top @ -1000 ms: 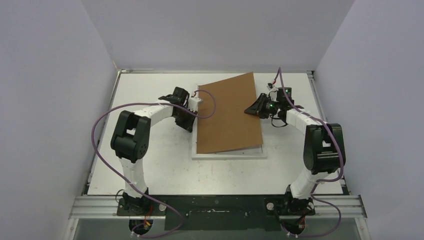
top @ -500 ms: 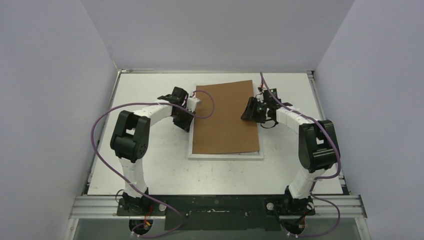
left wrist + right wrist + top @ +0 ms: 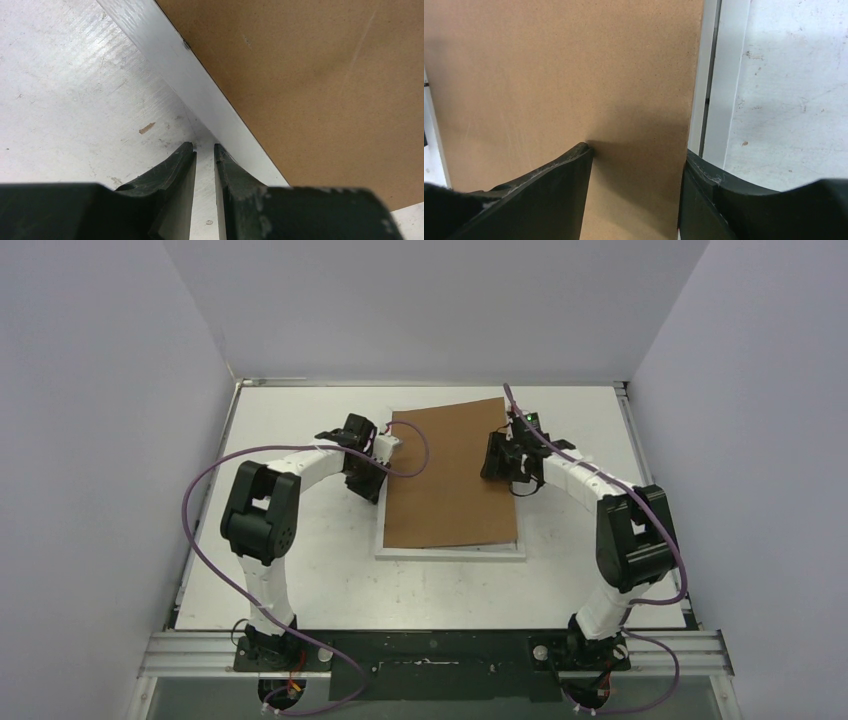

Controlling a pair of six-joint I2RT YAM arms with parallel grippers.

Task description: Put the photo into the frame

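The frame point(image 3: 450, 552) is laid flat toward the far middle of the table point(image 3: 300, 570), its long axis running from the near edge to the far edge. It is covered by the brown backing board point(image 3: 450, 475), which is seen turned slightly against it. The photo is shown in no view; it is judged to lie beneath the board. The right gripper point(image 3: 636, 149) is open over the board's right long edge, one finger above the board and the other above the frame's right rail, so this arm is judged the better placed for seating the board. The left gripper point(image 3: 204, 147) is set at the frame's left rim with its jaws almost together; whether the rim is pinched cannot be told.
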